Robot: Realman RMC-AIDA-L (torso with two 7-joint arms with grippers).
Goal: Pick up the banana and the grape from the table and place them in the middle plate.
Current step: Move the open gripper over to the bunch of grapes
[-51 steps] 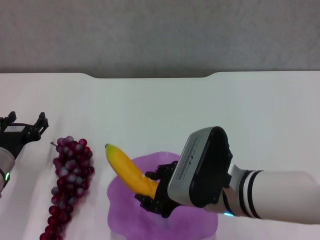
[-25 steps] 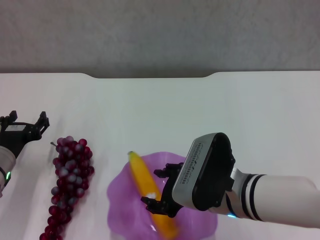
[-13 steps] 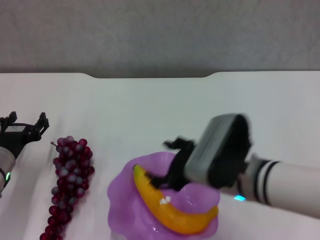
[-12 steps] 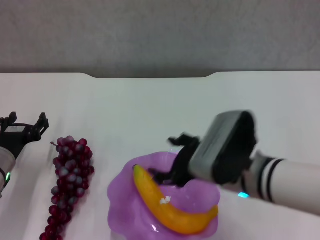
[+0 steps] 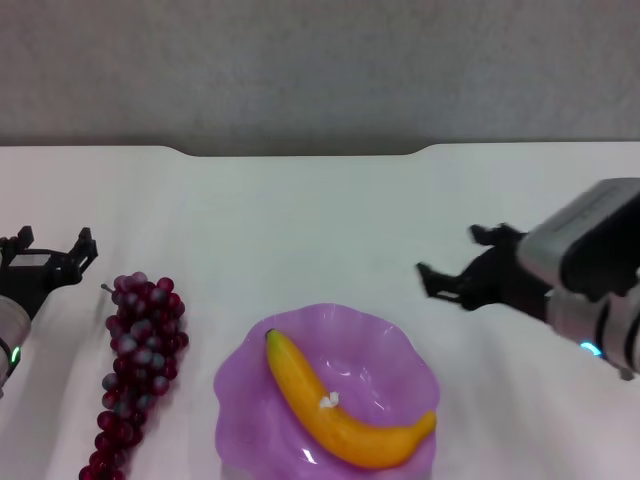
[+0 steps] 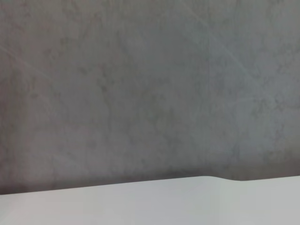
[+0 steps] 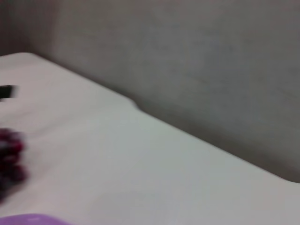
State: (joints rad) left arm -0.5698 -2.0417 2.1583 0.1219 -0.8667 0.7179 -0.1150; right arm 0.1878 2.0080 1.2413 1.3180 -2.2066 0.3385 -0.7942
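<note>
While the banana (image 5: 340, 410) lies in the middle plate (image 5: 248, 372) below-left of my spread, empty right gripper (image 5: 462, 270), the grape (image 5: 135, 370) beside my spread left gripper (image 5: 50, 250) worries me: loose berries could slip.

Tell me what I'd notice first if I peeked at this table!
You'd spot the yellow banana lying inside the middle plate, a wavy purple dish at the near edge of the white table. Just to the plate's left, the grape lies on the table as a long dark red bunch. The right gripper hangs open over the table's right side, holding nothing, and the left gripper waits open at the far left.
</note>
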